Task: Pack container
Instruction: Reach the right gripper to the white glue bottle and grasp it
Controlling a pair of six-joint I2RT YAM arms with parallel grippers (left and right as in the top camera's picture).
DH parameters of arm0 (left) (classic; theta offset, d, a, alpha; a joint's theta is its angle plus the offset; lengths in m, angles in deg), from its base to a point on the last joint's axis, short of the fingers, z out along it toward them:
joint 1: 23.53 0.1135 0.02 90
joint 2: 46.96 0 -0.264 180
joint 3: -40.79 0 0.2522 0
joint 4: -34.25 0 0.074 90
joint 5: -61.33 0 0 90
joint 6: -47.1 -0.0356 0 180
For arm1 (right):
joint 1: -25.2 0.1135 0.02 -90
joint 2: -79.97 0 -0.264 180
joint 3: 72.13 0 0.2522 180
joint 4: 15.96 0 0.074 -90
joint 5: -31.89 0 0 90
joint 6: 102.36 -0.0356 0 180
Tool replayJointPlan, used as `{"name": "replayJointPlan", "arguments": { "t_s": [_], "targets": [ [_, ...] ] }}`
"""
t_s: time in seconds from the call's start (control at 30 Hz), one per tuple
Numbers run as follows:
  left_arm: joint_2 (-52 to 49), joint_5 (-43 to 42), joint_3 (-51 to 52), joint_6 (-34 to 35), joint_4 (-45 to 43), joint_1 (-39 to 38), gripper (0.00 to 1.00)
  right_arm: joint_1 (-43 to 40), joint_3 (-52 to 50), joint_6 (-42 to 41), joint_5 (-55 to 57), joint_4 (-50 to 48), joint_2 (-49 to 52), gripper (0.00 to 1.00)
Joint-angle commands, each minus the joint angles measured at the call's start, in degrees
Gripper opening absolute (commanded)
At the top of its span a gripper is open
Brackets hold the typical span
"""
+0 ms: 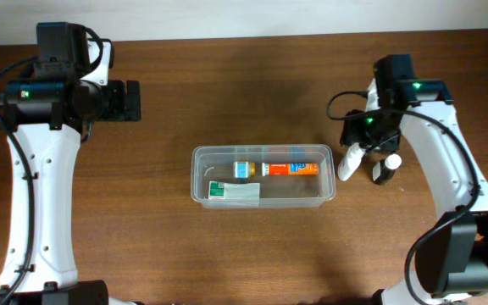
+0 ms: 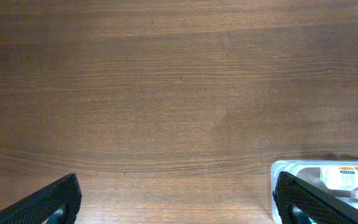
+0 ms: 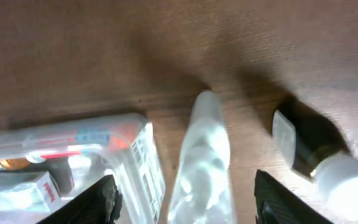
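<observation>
Container (image 1: pixel 295 192) sits just beside the right end effector (image 3: pixel 185 183), spread wide around a seemingly ungripped whitish tube (image 3: pixel 201 155).

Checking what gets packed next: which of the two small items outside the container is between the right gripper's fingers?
The white bottle, beside the container; the dark-and-white item lies off to one side of the right gripper.

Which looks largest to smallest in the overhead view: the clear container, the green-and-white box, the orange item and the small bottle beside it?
1. clear container
2. green-and-white box
3. orange item: longer but thinner than the box, so a close call
4. small bottle
</observation>
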Motion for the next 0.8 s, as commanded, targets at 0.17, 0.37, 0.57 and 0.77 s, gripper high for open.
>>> {"name": "replayJointPlan", "arguments": {
  "t_s": [0.17,0.37,0.57,0.77],
  "targets": [
    [1.1,-0.4,-0.5,0.3,-0.1,0.2,1.00,2.4,-4.5,-8.5,7.3,-1.1,0.1,0.59],
    [1.1,-0.4,-0.5,0.3,-0.1,0.2,1.00,2.0,-6.1,-7.6,7.3,-3.5,0.1,0.56],
    [1.1,-0.4,-0.5,0.3,-0.1,0.2,1.00,0.7,-6.1,-7.5,7.3,-3.8,0.0,0.38],
    [1.1,-0.4,-0.5,0.3,-0.1,0.2,1.00,0.6,-6.0,-5.9,7.3,-2.8,-0.5,0.23]
  ]
}}
